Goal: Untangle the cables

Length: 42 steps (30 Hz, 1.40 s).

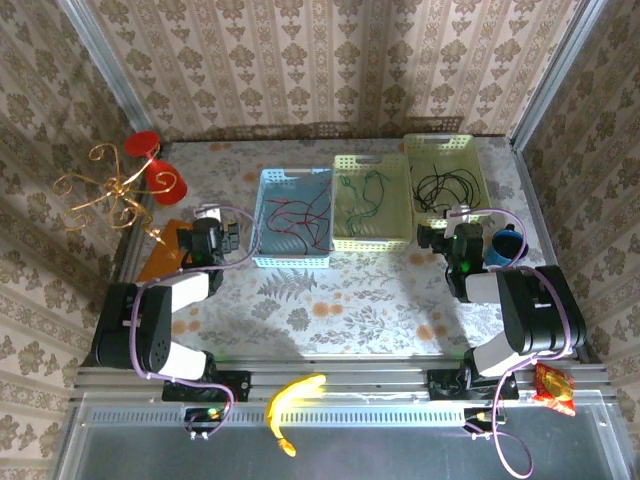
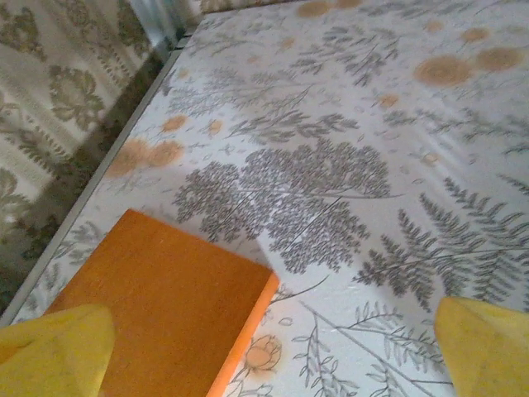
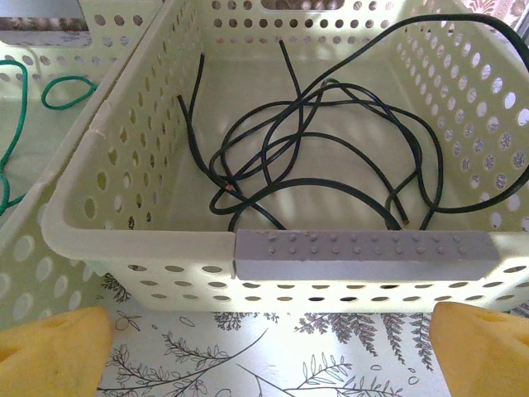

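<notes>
Flowery desk [image 1: 330, 305]: red cable [image 1: 300, 215] lies in the blue basket [image 1: 290, 261], green cable [image 1: 362, 205] in the middle basket [image 1: 372, 243], black cable [image 1: 446, 187] in the right basket [image 3: 140, 241]. Left claw [image 2: 273, 351] and right claw [image 3: 269, 343] are spread wide, empty.

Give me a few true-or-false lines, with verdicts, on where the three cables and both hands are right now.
1. The black cable lies in the right basket. True.
2. The red cable lies outside every basket. False: it is in the blue basket.
3. The right hand is shut on the black cable. False: it is open in front of that basket, holding nothing.
4. The green cable is in the middle basket. True.
5. The left hand grips the orange block. False: it is open, and the block lies loose on the table.
</notes>
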Each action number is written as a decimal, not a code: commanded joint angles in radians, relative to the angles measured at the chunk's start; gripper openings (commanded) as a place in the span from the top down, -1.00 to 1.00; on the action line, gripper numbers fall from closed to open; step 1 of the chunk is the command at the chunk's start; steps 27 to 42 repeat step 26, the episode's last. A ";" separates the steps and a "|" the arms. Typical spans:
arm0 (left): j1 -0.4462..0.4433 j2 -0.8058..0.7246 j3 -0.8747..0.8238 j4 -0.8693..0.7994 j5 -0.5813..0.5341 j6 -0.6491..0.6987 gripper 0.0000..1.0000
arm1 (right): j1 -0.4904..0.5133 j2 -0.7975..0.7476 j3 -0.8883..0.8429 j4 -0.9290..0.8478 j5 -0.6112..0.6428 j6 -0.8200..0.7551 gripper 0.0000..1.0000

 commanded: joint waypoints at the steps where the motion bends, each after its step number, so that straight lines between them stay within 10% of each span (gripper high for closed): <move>1: 0.054 -0.035 -0.044 0.093 0.118 0.027 -1.00 | 0.000 0.000 0.018 0.008 -0.012 0.015 -1.00; 6: 0.121 0.137 -0.155 0.493 0.161 0.031 -1.00 | 0.000 0.001 0.018 0.009 -0.013 0.015 -1.00; 42: 0.112 0.139 -0.111 0.412 0.166 0.047 -1.00 | -0.010 0.001 0.021 0.002 -0.034 0.018 -1.00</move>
